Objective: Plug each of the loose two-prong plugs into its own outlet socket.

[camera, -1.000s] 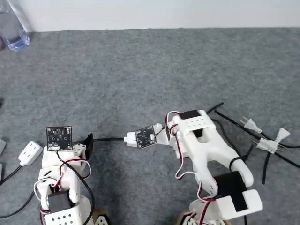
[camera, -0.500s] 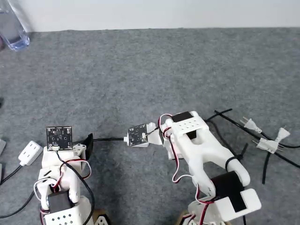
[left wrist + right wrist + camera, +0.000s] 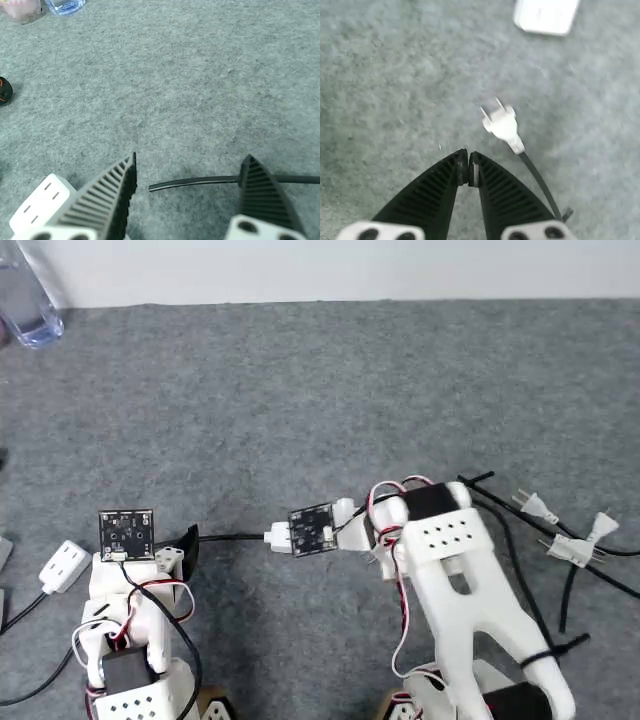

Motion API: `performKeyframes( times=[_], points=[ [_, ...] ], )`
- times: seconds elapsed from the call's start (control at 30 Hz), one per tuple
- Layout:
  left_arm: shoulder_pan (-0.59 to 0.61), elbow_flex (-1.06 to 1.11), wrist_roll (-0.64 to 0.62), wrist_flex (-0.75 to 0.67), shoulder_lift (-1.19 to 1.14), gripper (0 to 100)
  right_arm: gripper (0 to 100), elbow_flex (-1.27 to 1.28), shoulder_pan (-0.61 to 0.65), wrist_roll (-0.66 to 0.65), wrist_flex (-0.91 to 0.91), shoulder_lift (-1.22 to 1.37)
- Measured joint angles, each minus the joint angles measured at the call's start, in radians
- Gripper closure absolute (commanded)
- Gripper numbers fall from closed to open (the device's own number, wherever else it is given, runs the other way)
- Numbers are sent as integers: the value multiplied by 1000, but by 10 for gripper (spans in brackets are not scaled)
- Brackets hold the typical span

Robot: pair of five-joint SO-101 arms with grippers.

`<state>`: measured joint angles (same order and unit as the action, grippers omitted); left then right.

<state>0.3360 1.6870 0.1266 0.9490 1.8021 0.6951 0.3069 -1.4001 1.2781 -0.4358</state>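
A white two-prong plug (image 3: pixel 501 125) on a black cord lies on the grey carpet just beyond my right gripper (image 3: pixel 469 167), which is shut on nothing. From above, that plug (image 3: pixel 274 536) sits mostly hidden under the right gripper. A white outlet block (image 3: pixel 547 15) lies farther off. My left gripper (image 3: pixel 190 161) is open low over the carpet, a white outlet block (image 3: pixel 42 202) beside one finger and a black cord's end (image 3: pixel 152 186) between the fingers. The same outlet (image 3: pixel 65 565) rests left of the left arm. Two more white plugs (image 3: pixel 535 505) (image 3: pixel 580 548) lie at the right.
Black cords (image 3: pixel 500 510) trail across the carpet beside the right arm. A clear bottle (image 3: pixel 25 300) stands at the far left corner by the wall. A small black and red object (image 3: pixel 4 90) lies off to the side of the left gripper.
The right arm's wrist has risen a little, with barely any sideways move. The left arm has kept still.
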Motion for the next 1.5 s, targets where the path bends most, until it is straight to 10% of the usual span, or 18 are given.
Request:
performKeyframes(
  times=[0.73, 1.5],
  points=[
    [0, 0, 0, 0, 0, 687, 868, -12, -127, -235, -285, 367],
    [0, 0, 0, 0, 0, 687, 867, -230, -35, -235, -152, 575]
  ],
)
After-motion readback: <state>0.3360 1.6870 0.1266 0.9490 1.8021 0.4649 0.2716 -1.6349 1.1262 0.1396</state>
